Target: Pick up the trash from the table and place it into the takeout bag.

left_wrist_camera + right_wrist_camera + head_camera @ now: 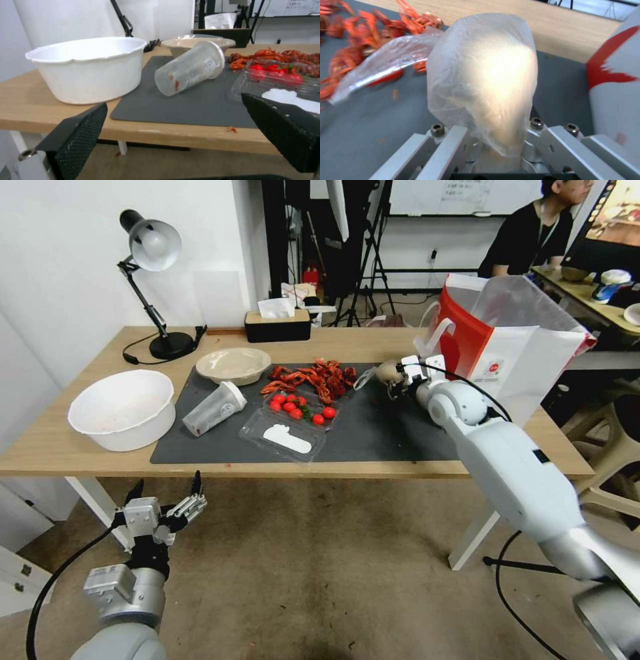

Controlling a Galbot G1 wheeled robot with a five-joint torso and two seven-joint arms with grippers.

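My right gripper [392,378] is shut on the clear bag with a beige lump [386,372] [486,82], holding it over the dark mat [400,430] just left of the takeout bag [513,340] [616,82], which stands upright and open. More trash lies on the table [60,450]: a clear white-lidded cup [213,409] [191,67] on its side, a shallow beige bowl [233,365] [196,43] and red crayfish shells [313,378]. My left gripper [167,500] [180,135] hangs open just above and in front of the table's front edge, facing the cup.
A big white tub [123,409] sits at the table's left. A clear clamshell with cherry tomatoes [293,420] lies mid-mat. A desk lamp [157,280] and a tissue box [277,323] stand at the back. A plastic stool [610,447] is right of the table.
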